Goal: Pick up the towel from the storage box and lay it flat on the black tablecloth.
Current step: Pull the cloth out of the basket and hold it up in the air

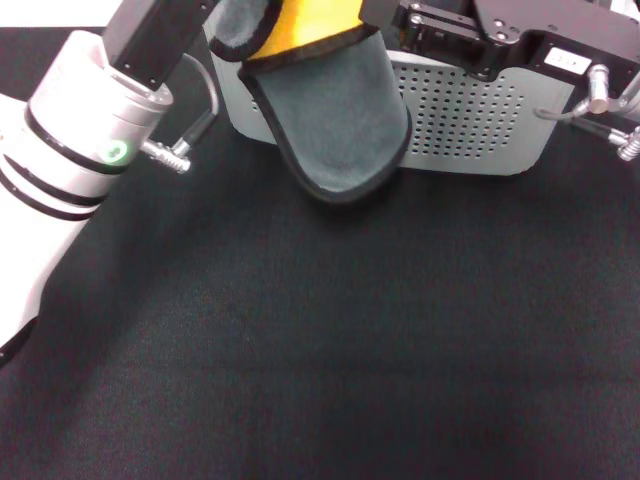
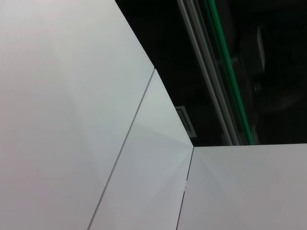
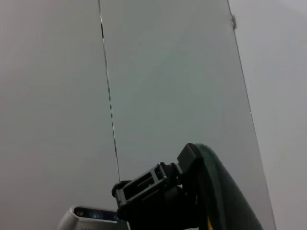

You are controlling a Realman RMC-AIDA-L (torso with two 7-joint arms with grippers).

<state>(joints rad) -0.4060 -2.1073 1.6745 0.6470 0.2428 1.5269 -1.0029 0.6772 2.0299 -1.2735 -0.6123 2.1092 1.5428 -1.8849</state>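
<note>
1. The towel (image 1: 335, 110) hangs in the air in the head view, orange-yellow side folded at the top, grey side facing forward, its dark-trimmed rounded corner drooping in front of the storage box (image 1: 480, 120) wall.
2. The left arm (image 1: 90, 140) reaches up to the towel's upper left edge; its hand lies beyond the frame's top, so I cannot tell how far it is open.
3. The right hand (image 1: 400, 22) sits at the towel's upper right edge, just beside the yellow fold. The cloth appears to hang from it, but its fingers are hidden, so I cannot tell its opening.
4. The storage box stands behind the hanging cloth, under the right hand, its perforated grey wall and rounded lower edge resting on the black tablecloth (image 1: 330, 350).
5. Below both hands and nearer the robot, the black tablecloth covers the surface, wide and bare toward the near edge.
6. The right wrist view shows a black bracket (image 3: 148, 187) and a grey, dark-edged curve of towel (image 3: 225, 191) against pale panels.
7. The left wrist view shows only pale panels (image 2: 72, 120) and a dark background.
</note>
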